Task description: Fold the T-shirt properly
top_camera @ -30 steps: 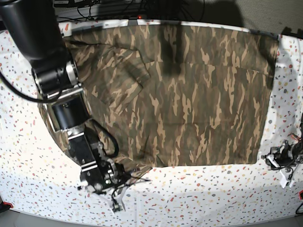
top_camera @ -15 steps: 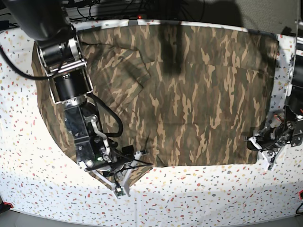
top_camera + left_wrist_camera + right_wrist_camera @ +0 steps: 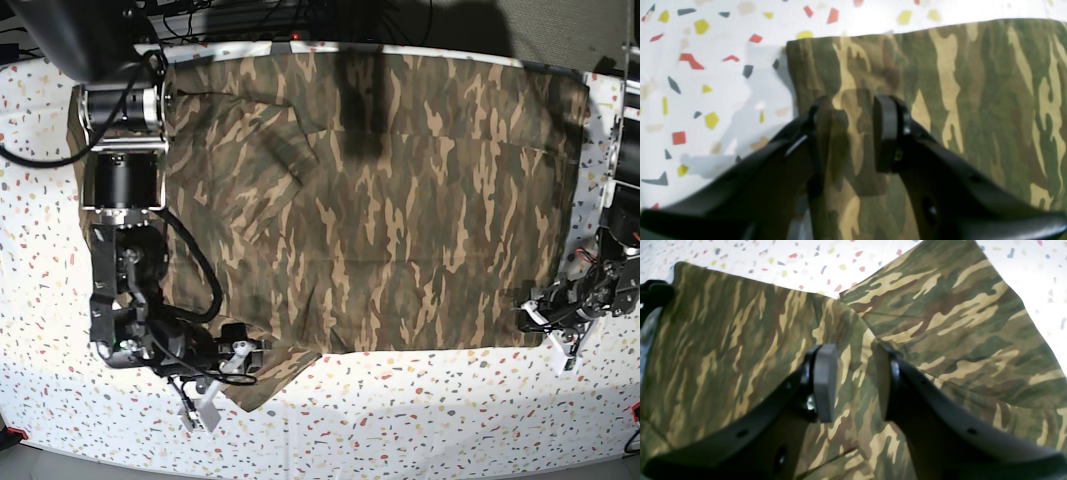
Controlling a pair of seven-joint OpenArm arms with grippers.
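No legible text, label, brand, number or sign appears in any view. The shirt (image 3: pixel 400 200) bears only a camouflage pattern; the surface (image 3: pixel 420 420) bears only scattered coloured flecks, which form no characters. The end effectors and arm housings show no readable markings.

You see a white table cover (image 3: pixel 420 420) speckled with red, yellow and grey flecks; dark cables (image 3: pixel 250 15) lie beyond its far edge.
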